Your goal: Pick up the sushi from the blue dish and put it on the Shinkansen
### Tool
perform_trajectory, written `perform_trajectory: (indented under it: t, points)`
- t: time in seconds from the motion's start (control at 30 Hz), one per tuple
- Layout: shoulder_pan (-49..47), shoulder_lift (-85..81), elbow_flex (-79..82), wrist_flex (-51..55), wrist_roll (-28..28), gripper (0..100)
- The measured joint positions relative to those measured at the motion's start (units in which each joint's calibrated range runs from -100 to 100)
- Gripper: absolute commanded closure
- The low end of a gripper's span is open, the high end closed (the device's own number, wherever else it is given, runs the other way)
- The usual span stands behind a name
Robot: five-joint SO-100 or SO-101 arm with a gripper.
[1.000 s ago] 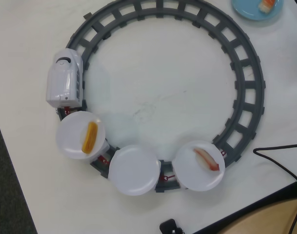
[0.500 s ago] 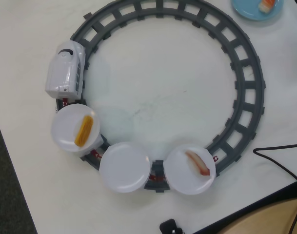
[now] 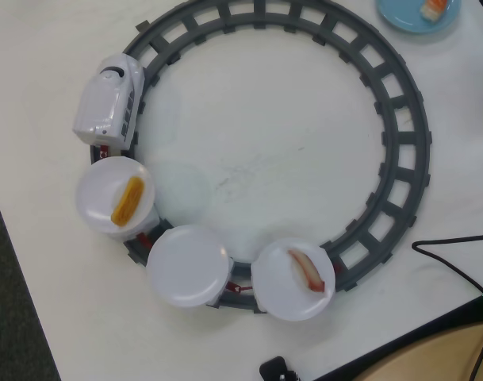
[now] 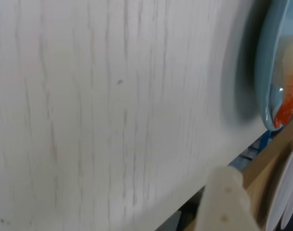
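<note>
the sushi (image 3: 434, 8) lies on the blue dish (image 3: 408, 16), well apart from the shinkansen (image 3: 108, 103) across the grey track (image 3: 400, 151). the end effector's state cannot be made out; only one pale finger (image 4: 225, 202) shows.

A white tabletop (image 3: 249, 167) with faint woodgrain fills most of the overhead view under even, soft light. Left of it lies dark grey floor (image 3: 11, 317); past its lower right edge a pale wooden surface (image 3: 439, 357) shows, and a black cable (image 3: 455, 266) crosses the tabletop near that corner.
</note>
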Motion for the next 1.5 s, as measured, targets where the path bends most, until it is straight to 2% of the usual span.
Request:
perform_trajectory:
  t: [0.13,0.27,0.47,0.57,0.83,0.97,1.13,1.23,1.4,1.5]
  points:
    - [-3.31,5.22,-0.81,0.00,0.00,62]
    - [-3.54,18.53,-8.37,0.00,0.10,62]
    - [-0.95,44.55,-34.13,0.44,0.10,61]
    - [0.00,57.68,-47.64,3.94,0.37,61]
    - [0.24,87.92,-81.49,17.59,7.63,61]
    - [0.24,101.47,-93.65,21.17,10.77,61]
    - [0.24,115.45,-98.06,21.78,15.74,61]
    - [0.32,116.29,-98.24,22.66,17.25,59]
    - [0.24,116.38,-98.69,23.36,18.41,50]
    - [0.24,116.38,-98.69,23.01,19.03,48]
